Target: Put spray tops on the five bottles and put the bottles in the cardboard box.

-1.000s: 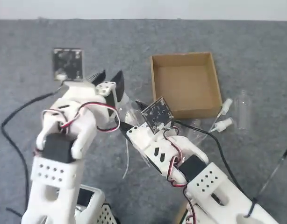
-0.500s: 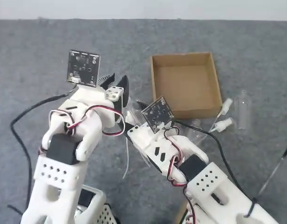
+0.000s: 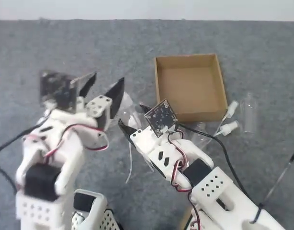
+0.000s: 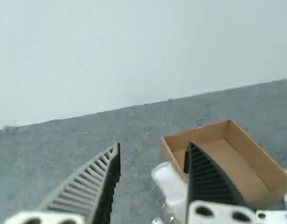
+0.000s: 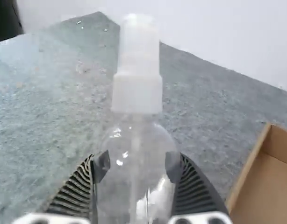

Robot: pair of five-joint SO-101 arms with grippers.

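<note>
Bottle [image 5: 134, 149] with spray top [image 5: 136, 70] tight in the right gripper [image 5: 136, 163]; left gripper [image 4: 154, 149] wide, apparently near it.

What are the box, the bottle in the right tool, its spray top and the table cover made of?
Box: matte brown cardboard, folded walls.
Bottle: clear glossy plastic, likely; see-through with highlights, glass not ruled out.
Spray top: frosted white plastic, seemingly.
Table cover: grey felt or carpet, fuzzy speckled surface.

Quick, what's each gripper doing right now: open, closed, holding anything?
Left gripper: open, holding nothing.
Right gripper: closed on a clear bottle with a spray top fitted.
</note>
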